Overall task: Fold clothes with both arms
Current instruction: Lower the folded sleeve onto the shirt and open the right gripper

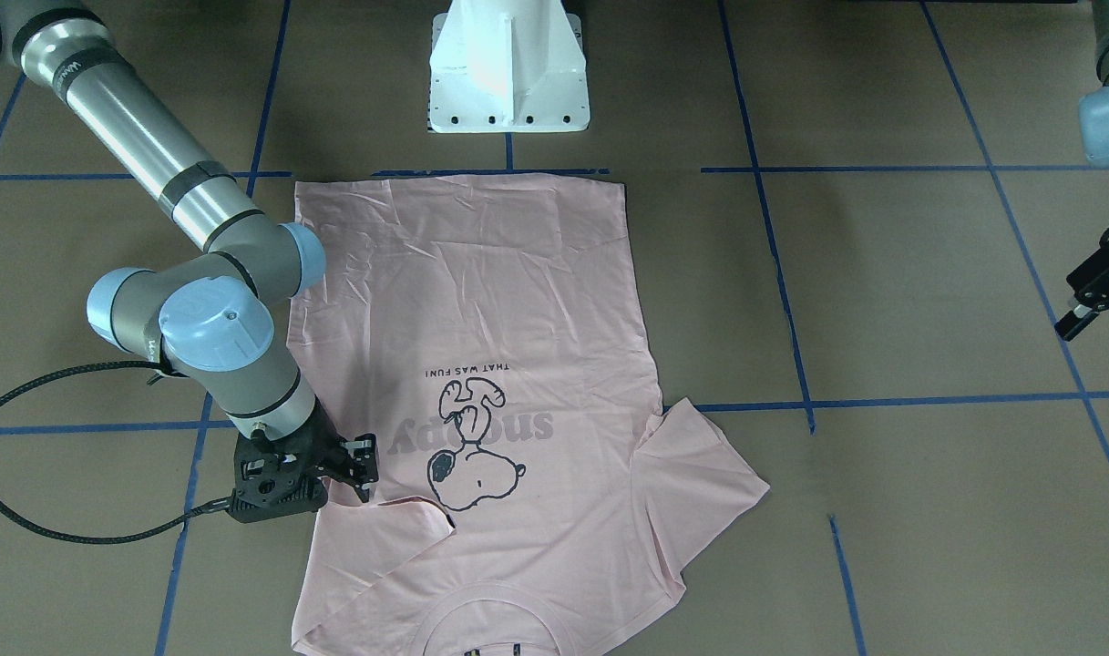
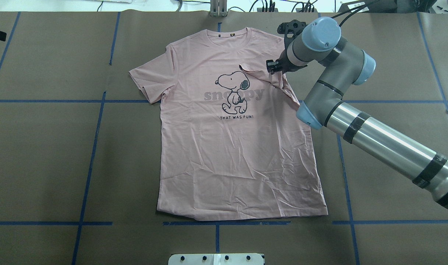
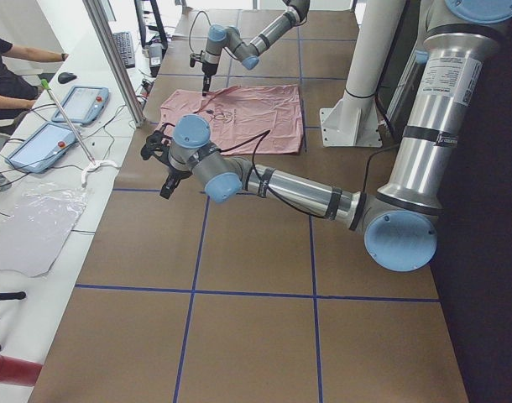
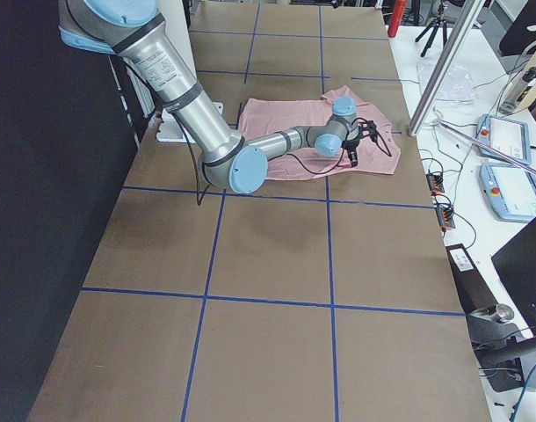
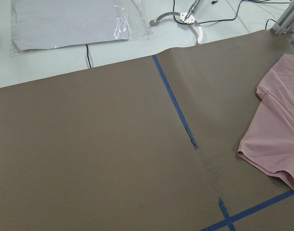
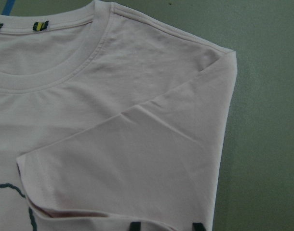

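Observation:
The pale pink T-shirt (image 1: pixel 481 301) (image 2: pixel 235 154) lies flat, print up, with its neck at the far edge of the table. The sleeve (image 2: pixel 260 77) (image 6: pixel 127 168) on my right side is folded inward over the chest. The other sleeve (image 2: pixel 150 79) (image 5: pixel 277 120) lies spread out. My right gripper (image 1: pixel 364 469) (image 2: pixel 273 68) (image 6: pixel 166 225) is down at the folded sleeve's edge, half open, its two fingertips closing on the cloth. My left gripper (image 1: pixel 1078 319) (image 3: pixel 165 180) hangs well off to the shirt's left over bare table. Its jaws are too small to read.
The white pedestal base (image 1: pixel 508 73) (image 2: pixel 216 258) stands at the robot's side of the shirt hem. Blue tape lines (image 2: pixel 95 140) grid the brown table cover. Beyond the far table edge are tablets (image 3: pixel 80 105), a plastic bag (image 5: pixel 70 19) and a seated person (image 3: pixel 8 71).

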`<state>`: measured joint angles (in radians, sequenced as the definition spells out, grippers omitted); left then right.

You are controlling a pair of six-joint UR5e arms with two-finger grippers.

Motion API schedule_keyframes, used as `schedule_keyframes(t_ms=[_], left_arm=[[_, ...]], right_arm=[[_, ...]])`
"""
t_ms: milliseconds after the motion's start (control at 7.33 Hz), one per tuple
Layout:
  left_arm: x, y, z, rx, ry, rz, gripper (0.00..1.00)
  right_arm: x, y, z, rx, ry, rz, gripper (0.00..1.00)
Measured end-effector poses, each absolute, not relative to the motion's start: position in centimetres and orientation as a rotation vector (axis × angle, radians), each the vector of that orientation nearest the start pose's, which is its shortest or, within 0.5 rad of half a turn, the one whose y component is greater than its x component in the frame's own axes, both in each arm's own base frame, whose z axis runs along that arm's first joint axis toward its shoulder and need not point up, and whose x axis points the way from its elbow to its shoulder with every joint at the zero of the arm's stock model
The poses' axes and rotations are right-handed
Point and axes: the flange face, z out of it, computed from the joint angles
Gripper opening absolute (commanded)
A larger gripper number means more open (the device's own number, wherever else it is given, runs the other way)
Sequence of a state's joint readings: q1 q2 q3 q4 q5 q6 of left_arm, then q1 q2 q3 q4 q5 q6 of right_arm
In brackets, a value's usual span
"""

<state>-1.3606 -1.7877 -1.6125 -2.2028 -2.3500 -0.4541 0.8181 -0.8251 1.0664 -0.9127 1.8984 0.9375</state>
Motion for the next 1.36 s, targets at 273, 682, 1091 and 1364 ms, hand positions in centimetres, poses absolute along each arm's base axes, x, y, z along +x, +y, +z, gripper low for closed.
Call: schedule_keyframes(t_ms=[273, 682, 1091, 1364], left_arm=[[6.1, -58.9, 44.5, 0.556, 0.956, 0.127, 1.0], [6.1, -58.8, 44.6, 0.554, 0.956, 0.126, 1.0], [6.0, -58.8, 44.6, 0.557, 0.956, 0.126, 1.0], [6.0, -58.8, 44.5, 0.558, 0.956, 0.126, 1.0]], right_arm=[[-47.6, -65.7, 35.8, 0.366, -0.874, 0.021, 0.0], [-47.4, -65.0, 33.7, 0.368, -0.926, -0.008, 0.0], [-47.7, -62.7, 32.3, 0.354, -0.983, -0.054, 0.26], [-47.9, -60.1, 32.5, 0.349, -1.009, -0.085, 1.0]])
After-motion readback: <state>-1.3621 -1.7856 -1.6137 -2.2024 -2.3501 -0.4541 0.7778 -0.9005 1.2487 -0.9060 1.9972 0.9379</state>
